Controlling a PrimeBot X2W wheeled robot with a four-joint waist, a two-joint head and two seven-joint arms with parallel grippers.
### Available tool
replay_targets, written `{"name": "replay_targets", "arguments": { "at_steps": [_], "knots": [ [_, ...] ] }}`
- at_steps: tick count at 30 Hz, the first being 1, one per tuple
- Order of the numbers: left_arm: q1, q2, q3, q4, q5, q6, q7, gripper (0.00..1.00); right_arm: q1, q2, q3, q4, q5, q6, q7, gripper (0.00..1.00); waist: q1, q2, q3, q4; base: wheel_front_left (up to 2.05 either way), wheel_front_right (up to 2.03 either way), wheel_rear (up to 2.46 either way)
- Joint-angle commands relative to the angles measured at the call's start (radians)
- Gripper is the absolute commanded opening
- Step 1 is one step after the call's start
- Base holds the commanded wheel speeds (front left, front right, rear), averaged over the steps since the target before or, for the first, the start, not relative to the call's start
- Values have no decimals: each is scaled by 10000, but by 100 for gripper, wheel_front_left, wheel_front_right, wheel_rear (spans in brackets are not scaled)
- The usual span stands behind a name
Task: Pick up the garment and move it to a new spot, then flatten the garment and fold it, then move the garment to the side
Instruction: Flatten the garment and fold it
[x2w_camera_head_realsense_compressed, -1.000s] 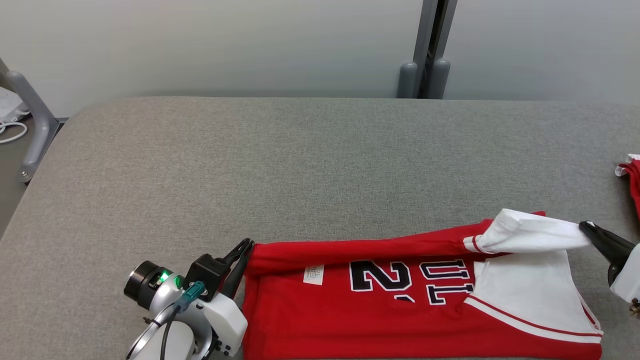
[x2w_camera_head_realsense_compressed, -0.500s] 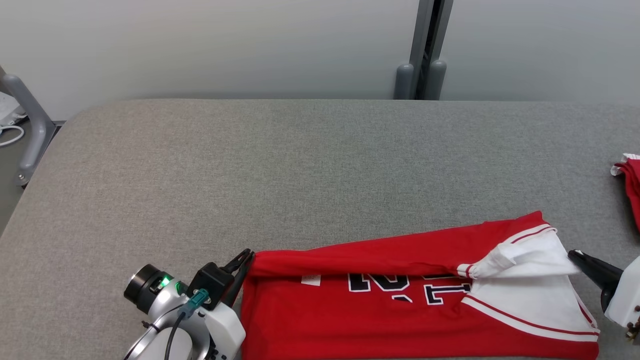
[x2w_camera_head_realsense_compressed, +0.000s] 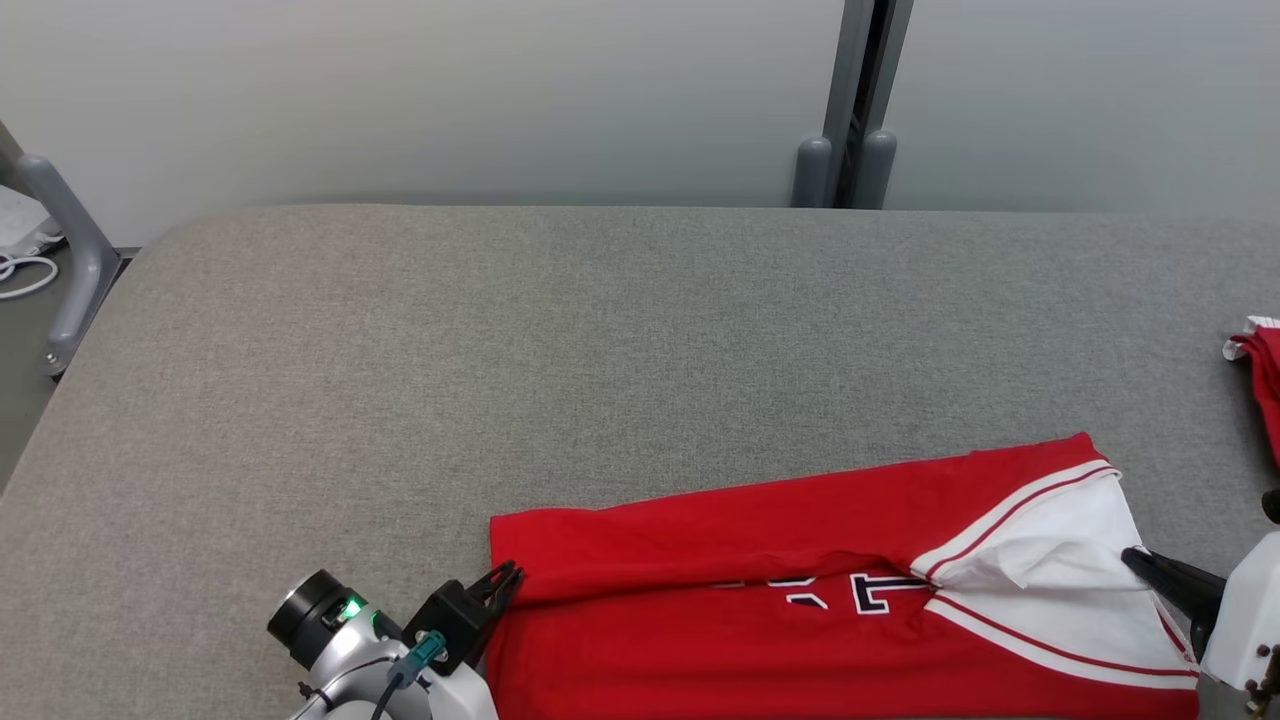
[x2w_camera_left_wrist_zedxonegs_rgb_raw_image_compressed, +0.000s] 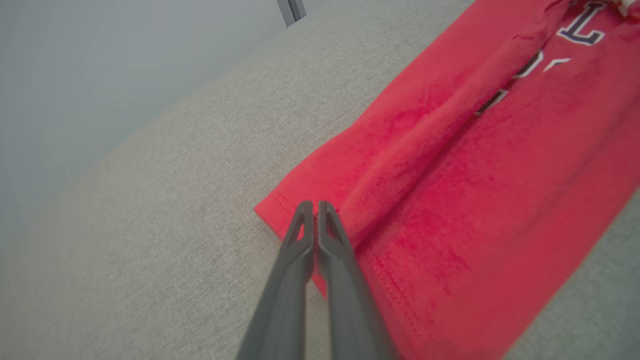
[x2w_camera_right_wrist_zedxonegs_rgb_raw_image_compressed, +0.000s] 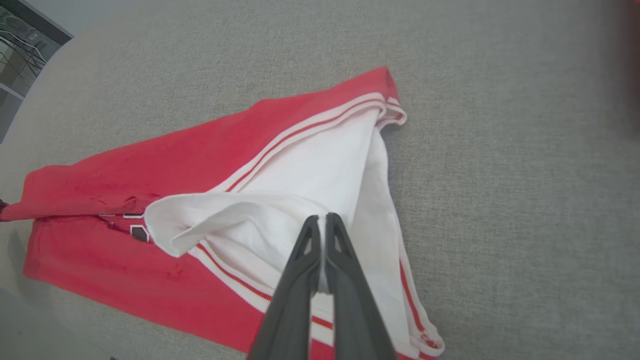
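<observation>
Left fingers (x2w_camera_head_realsense_compressed: 498, 587) clenching tight, tips touching hem at left end of red garment (x2w_camera_head_realsense_compressed: 720, 650), just where folded ridge is ending; cloth between them or not, cannot tell. Garment lying folded lengthwise on grey desk (x2w_camera_head_realsense_compressed: 600, 350), toward robot's side, right of centre. Right fingers (x2w_camera_head_realsense_compressed: 1165, 577) pinching white flap at garment's right end, flap puffing up.

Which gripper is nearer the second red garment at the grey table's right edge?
Right. The right gripper, shut on the white sleeve, sits near that second red garment; the left gripper holds the red jersey hem, far leftward.
</observation>
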Motion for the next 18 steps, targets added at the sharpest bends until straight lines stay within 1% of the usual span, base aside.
{"name": "replay_targets", "arguments": {
  "at_steps": [1, 3, 4, 5, 6, 7, 8, 9, 10, 12, 14, 18],
  "knots": [
    [61, 46, -36, 54, 85, 24, 0, 0, 143, -40, 34, -46, 78, -3, 74, 0, -1, 0, -18, 13, 0, 0, 0],
    [84, 45, -67, 105, 67, 44, 0, 0, 214, -71, 83, -116, 176, -3, 180, 0, -1, 0, -41, 18, 0, 0, 0],
    [92, 47, -68, 153, 48, 58, 0, 0, 249, -109, 105, -125, 226, -3, 271, 32, -1, 0, -57, 17, 0, 0, 0],
    [97, 41, -62, 204, 16, 66, 0, 6, 273, -142, 138, -169, 271, -3, 378, 59, -1, 0, -72, 17, 0, 0, 0],
    [94, 37, -56, 261, -11, 80, 0, 32, 308, -161, 147, -196, 390, -3, 518, 100, -1, 0, -82, 15, 0, 0, 0],
    [79, 33, -60, 332, -20, 91, 0, 48, 332, -193, 157, -233, 473, -3, 659, 100, -1, 0, -89, 13, 0, 0, 0],
    [79, 33, -60, 332, -20, 91, 0, 48, 332, -193, 157, -233, 473, -3, 659, 100, -1, 0, -89, 13, 0, 0, 0],
    [56, 26, -65, 383, -15, 102, 0, 75, 356, -241, 173, -257, 520, -3, 781, 100, -1, 0, -96, 8, 0, 0, 0],
    [31, 20, -64, 423, -12, 138, 0, 100, 358, -302, 187, -249, 547, -3, 871, 100, -1, 0, -102, 1, 0, 0, 0],
    [15, -9, -48, 517, -64, 186, 0, 100, 364, -387, 215, -195, 586, -3, 1057, 100, -1, 0, -116, -10, 0, 0, 0],
    [-2, -46, -40, 494, -107, 212, 0, 100, 289, -433, 156, -97, 536, -3, 1025, 100, -1, 0, -124, -14, 0, 0, 0],
    [-45, -35, 233, 129, -290, 432, 0, 100, 75, -299, -93, 106, 264, -3, 338, 100, -1, 0, -128, -10, 0, 0, 0]
  ]
}}
